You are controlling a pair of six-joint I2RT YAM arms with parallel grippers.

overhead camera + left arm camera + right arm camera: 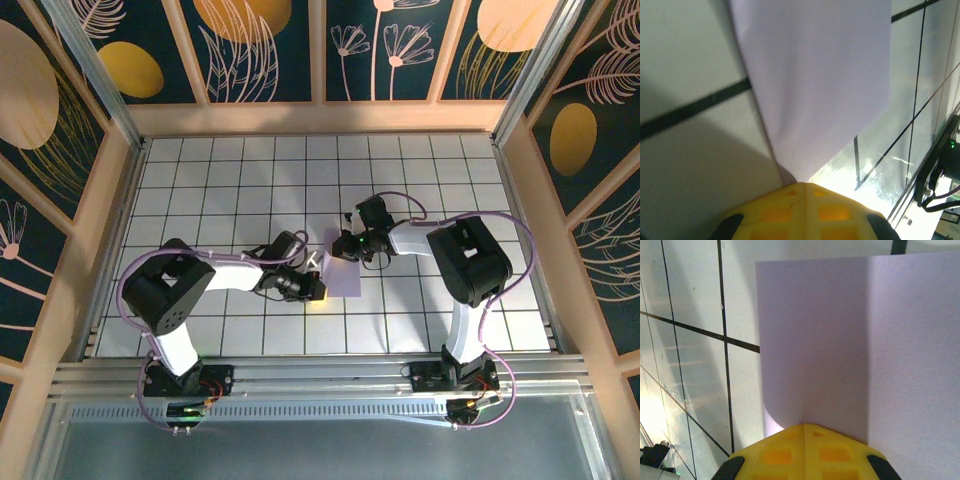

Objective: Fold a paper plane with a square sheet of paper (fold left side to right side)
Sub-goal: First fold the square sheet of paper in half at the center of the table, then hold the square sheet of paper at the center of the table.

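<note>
- Square sheet of paper [345, 277]: you'll find it pale lavender and unmarked, near the middle of the white gridded bench [220, 180], right where the two arms' tips meet.
- In the top view, your left pincer [312, 287] sits at the sheet's near-left side. Your right pincer [348, 245] sits over the sheet, in from its far edge.
- From the left wrist, the left pincer [805, 192] is closed, its yellow fingertips pressed together. The square sheet of paper [815, 90] narrows to a corner that runs straight into their seam, so it is pinched there. A dark shadow lies over the tiles to the sheet's left.
- From the right wrist, the right pincer [804, 432] is closed too, tips together, resting on the sheet [840, 340] in from its edge.
- In that same view you can see a straight line running down the sheet, with the left part darker than the right. The curved line just left of the tips is the border of a shadow.
- Black grid lines show beside the paper in both wrist views.
</note>
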